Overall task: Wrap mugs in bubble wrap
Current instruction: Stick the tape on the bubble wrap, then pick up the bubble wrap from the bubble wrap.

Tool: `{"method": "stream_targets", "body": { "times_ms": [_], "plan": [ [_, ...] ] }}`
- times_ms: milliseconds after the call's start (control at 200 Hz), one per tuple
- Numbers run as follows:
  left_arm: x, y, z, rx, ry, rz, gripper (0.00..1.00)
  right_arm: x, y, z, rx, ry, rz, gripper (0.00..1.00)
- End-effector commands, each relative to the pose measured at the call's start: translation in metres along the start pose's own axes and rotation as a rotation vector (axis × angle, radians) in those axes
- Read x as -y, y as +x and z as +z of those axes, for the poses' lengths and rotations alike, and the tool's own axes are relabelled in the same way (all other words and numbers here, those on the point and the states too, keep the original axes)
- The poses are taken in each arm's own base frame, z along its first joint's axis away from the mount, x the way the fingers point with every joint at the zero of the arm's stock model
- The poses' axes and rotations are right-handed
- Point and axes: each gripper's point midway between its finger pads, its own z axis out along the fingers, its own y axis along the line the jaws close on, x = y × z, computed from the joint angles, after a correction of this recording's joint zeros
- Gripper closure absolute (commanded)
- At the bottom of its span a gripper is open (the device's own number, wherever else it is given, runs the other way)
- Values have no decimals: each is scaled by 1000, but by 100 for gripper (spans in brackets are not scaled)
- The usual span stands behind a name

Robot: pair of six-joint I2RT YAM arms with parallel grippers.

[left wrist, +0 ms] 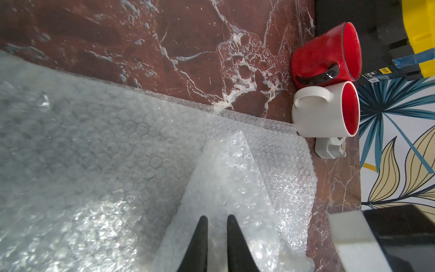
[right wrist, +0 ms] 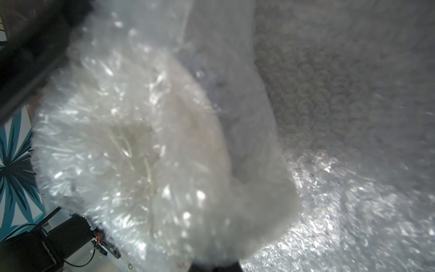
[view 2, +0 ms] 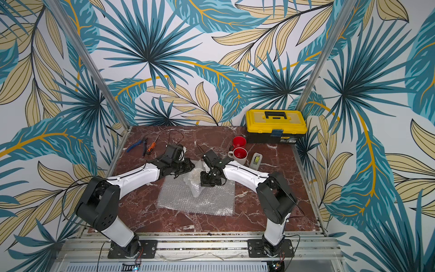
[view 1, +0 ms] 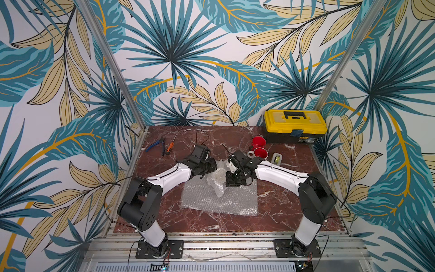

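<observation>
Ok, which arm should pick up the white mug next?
Right, probably. The white mug stands upright on that arm's side, just past the right gripper. The left gripper would have to reach across the bubble wrap and the right arm.

The bubble wrap is clear, shiny, crinkled plastic on a polished, red-brown, marble-look table, the red mug and white mug are glossy ceramic, and the toolbox is smooth yellow plastic.

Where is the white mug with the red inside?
In both top views the white mug stands toward the back right, just in front of the red mug, tape dispenser on its right.
</observation>
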Motion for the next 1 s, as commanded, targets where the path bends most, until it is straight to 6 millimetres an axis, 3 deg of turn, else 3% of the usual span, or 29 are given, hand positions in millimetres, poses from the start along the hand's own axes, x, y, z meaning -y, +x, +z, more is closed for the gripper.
{"method": "stream_targets", "body": {
  "times_ms": [0,110,200,315,426,521,636,806,881,996],
  "plan": [
    [4,19,2,-60,14,0,83,-8,-14,1,47,-25,-3,100],
    [5,6,-7,-30,25,-13,75,-12,-14,-16,92,-45,-18,100],
    [4,-14,-28,21,14,-26,55,-12,-15,-40,173,-52,-41,98],
    [3,-42,-69,123,-47,-4,32,0,-15,-71,291,-2,-46,82],
    [8,-44,-101,168,-90,45,17,19,-12,-97,390,66,-37,68],
    [13,-18,-111,162,-136,116,13,39,-8,-119,476,141,-10,57],
    [18,36,-106,102,-181,176,8,57,-5,-147,602,193,7,45],
    [22,101,-85,25,-225,219,7,71,0,-177,694,244,17,42],
    [17,115,-74,-3,-257,207,12,73,1,-182,702,251,14,42],
    [9,119,-61,-23,-301,217,17,73,2,-183,695,247,12,42]
  ]
}}
